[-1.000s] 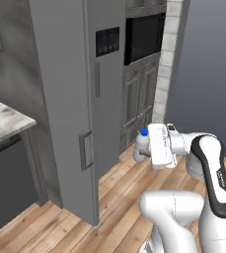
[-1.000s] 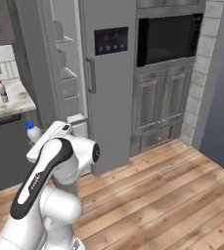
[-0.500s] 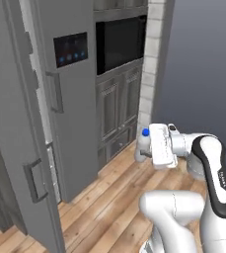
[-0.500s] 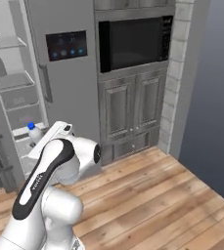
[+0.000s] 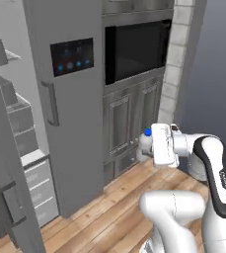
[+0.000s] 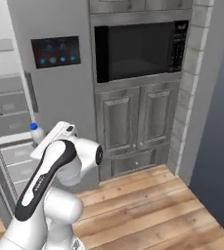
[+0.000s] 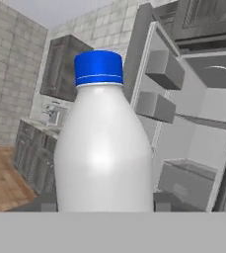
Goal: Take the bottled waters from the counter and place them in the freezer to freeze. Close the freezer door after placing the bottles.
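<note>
Pincer (image 5: 145,146): pressed onto the blue-capped bottle (image 7: 104,138), one dark fingertip seated at each side of the body low down, so that the bottle is carried upright and the cap is left free.
Held bottle: kept standing between the jaws, cap (image 5: 147,132) uppermost; in the left base view it projects just ahead of the white hand (image 5: 165,144), away from the arm, so that it can be presented to a shelf first.
Freezer (image 7: 198,143): lies ahead of the pincer and to one side of the bottle in the hand view; the white interior, shelves and a drawer are exposed, so access is judged unobstructed.
Freezer door (image 5: 3,197): stands swung wide, well apart from the pincer, its inner bins (image 7: 159,89) facing the opening; it is left open because the load is not yet placed.
Fridge door with display (image 6: 55,93): shut, just behind the hand in the right base view; it is not part of the job.
Built-in oven (image 6: 140,46): beyond the pincer, well apart, not involved.
Step in hand: judged to be the carry toward the freezer; placement and door closing are outstanding.
Second bottle: on the counter by the knife block, as seen earlier.
</note>
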